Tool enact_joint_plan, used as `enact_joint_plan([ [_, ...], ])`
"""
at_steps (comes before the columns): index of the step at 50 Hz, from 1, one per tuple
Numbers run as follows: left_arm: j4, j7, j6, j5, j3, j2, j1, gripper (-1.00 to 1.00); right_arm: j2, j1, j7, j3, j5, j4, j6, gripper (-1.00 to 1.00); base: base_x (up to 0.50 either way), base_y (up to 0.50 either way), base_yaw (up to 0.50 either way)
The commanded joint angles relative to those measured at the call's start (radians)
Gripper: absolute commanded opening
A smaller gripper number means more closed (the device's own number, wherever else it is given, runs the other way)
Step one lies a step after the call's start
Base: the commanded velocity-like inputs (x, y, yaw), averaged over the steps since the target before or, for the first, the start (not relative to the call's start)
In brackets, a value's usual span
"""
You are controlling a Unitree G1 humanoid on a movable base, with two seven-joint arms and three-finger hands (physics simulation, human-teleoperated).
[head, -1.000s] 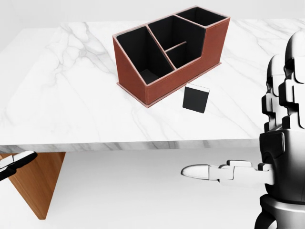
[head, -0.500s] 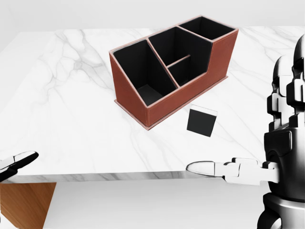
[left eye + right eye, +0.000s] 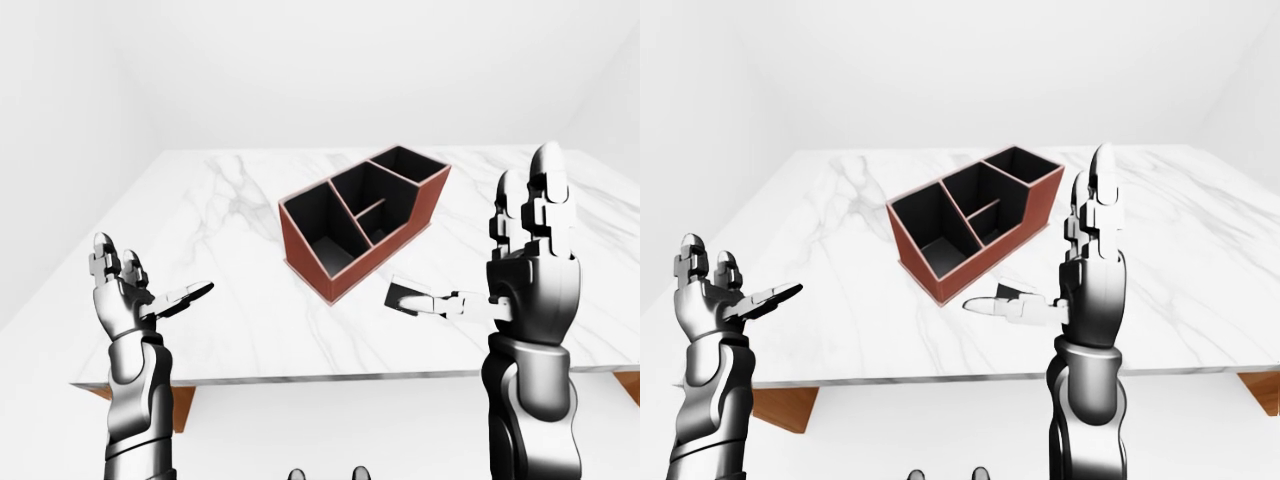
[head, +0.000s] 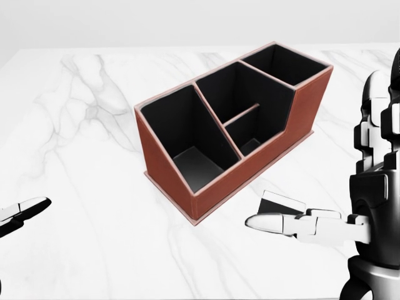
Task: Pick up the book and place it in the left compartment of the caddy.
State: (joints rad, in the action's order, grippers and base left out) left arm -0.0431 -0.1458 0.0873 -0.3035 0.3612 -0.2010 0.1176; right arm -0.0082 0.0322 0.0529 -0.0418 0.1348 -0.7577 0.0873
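Observation:
A reddish-brown caddy (image 4: 187,200) with black-lined compartments stands askew on the white marble table (image 4: 81,137). Its large left compartment (image 4: 187,144) holds nothing. The small black book (image 4: 282,204) with white page edges lies just to the right of the caddy's lower wall in the head view. My right thumb partly covers it. My right hand (image 3: 505,265) is open, fingers pointing up and thumb stretched left over the book without touching it. At the left of the left-eye view, over the table's near edge, my left hand (image 3: 150,285) is raised open, palm facing away and holding nothing.
The table's near edge (image 3: 330,378) runs across the lower part of the left-eye view, with a brown wooden leg (image 3: 785,405) under its left end. White walls and floor surround the table.
The whole picture has shifted: the camera has moved closer to the table, so caddy and book look bigger and lower. The book now sits partly behind my right thumb. Both hands stay open.

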Motion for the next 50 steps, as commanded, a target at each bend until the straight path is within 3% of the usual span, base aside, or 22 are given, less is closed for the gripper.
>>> enact_joint_plan([
  [1,-0.015,-0.008,0.000,0.008,-0.016,0.005,0.012,1.00,0.007,0.030,-0.002,0.002,-0.015,-0.031,0.000,1.00,0.50,0.00,0.00],
  [22,-0.015,-0.008,0.000,0.007,-0.016,0.003,0.013,1.00,0.013,0.031,0.008,-0.001,-0.004,-0.045,0.000,1.00,0.50,0.00,0.00],
  [32,-0.004,-0.006,0.000,0.004,-0.013,0.004,0.007,1.00,0.003,0.041,0.001,-0.018,-0.002,-0.052,0.000,1.00,0.00,0.00,0.00],
  [50,0.011,-0.003,0.000,0.007,-0.011,0.008,-0.002,1.00,-0.011,0.093,-0.127,-0.077,0.121,-0.109,0.000,1.00,0.00,0.00,0.00],
])
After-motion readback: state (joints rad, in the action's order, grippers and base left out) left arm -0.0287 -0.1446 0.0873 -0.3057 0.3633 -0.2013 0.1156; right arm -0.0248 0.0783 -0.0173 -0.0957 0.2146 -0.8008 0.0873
